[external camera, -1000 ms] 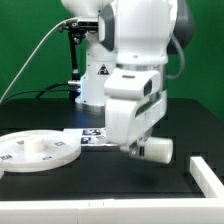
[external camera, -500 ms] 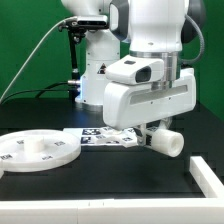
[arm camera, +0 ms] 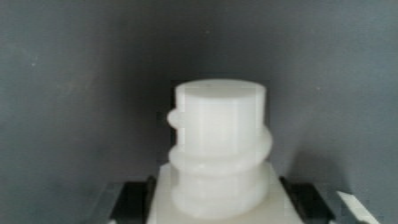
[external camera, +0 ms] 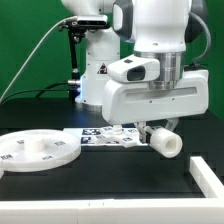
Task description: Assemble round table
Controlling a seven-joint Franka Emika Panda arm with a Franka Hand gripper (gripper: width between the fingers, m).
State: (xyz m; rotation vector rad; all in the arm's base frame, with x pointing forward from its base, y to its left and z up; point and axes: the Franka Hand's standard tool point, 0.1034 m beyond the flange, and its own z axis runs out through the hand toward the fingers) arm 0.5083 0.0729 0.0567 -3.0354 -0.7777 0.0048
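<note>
We logged the gripper (external camera: 153, 136) low over the black table (external camera: 110, 178), toward the exterior view's right. Its jaws were pinching the post (external camera: 167, 143), the short white cylinder of the round table set. The post stuck out from under the hand toward the exterior view's right and lay tilted rather than upright, with one flat round end facing the camera. We could not tell from this view whether it touched the table or hung just above it.

In the wrist view the post (arm camera: 222, 135) filled the middle of the picture and ran lengthwise away from the camera, against the dark table surface. A small bump showed on its side. A dark finger (arm camera: 132, 200) showed at one side of its near end, with another dark edge at the other side.

The round disc (external camera: 35, 152) lay flat on the table at the exterior view's left, rim up, with a raised hub in its middle. It was well apart from the gripper and the post.

The marker board (external camera: 100, 136) lay flat between the disc and the gripper, partly hidden behind the hand. A plain white block (external camera: 209, 174) sat near the table edge at the exterior view's right, close to the post but apart from it.
</note>
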